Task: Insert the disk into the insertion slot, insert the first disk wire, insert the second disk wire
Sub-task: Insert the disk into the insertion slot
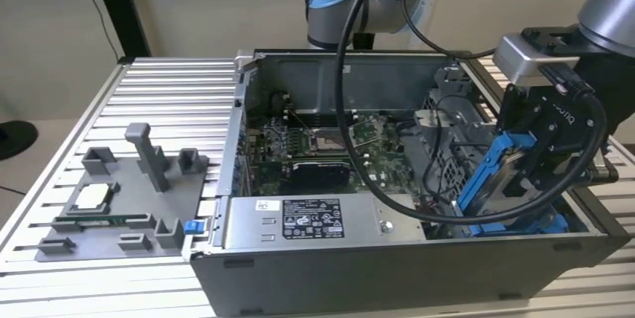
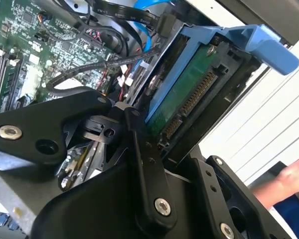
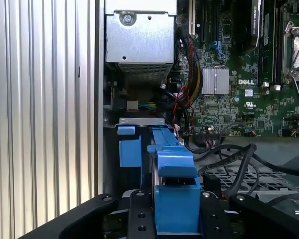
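gripper (image 3: 175,214) clamps tilted disk (image 1: 488,173); over insertion slot (image 3: 129,152) | disk's lower end hidden

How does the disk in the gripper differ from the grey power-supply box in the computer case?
The disk wears a bright blue carrier frame; the power-supply box is bare grey metal with a label. The disk stands on edge, tilted, in the gripper; the power-supply box lies flat inside the case. The disk looks smaller than the power-supply box. Both are rectangular.
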### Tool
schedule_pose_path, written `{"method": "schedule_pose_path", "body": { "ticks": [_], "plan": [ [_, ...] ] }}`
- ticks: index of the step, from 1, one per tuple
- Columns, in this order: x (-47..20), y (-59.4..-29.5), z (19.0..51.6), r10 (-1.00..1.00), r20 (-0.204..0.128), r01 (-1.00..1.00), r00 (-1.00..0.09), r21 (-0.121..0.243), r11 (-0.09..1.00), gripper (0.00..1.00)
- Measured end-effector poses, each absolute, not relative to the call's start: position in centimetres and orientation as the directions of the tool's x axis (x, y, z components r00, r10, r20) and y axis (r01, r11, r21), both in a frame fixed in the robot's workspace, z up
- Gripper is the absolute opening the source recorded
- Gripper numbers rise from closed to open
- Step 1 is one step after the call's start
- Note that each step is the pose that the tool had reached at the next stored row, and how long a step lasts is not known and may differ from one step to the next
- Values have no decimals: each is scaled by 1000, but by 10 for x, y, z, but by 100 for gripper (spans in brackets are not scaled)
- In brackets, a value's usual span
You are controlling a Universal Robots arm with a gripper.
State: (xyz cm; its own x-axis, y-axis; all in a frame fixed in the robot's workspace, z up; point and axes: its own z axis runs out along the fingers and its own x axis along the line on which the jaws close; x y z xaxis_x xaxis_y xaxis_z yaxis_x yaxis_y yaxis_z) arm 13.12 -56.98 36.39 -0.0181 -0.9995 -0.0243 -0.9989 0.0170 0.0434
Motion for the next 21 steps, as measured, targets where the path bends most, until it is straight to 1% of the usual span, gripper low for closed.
{"method": "schedule_pose_path", "body": {
  "ticks": [5,6,10,18,21],
  "plan": [
    [131,-570,364,-1000,-24,-999,-18,43,17,0],
    [131,-570,364,-1000,-25,-999,-18,43,17,100],
    [131,-570,367,-1000,-25,-999,-18,43,17,100],
    [131,-570,391,-1000,-25,-999,-19,43,18,100],
    [129,-568,392,-1000,-25,-999,-19,39,18,100]
  ]
}}
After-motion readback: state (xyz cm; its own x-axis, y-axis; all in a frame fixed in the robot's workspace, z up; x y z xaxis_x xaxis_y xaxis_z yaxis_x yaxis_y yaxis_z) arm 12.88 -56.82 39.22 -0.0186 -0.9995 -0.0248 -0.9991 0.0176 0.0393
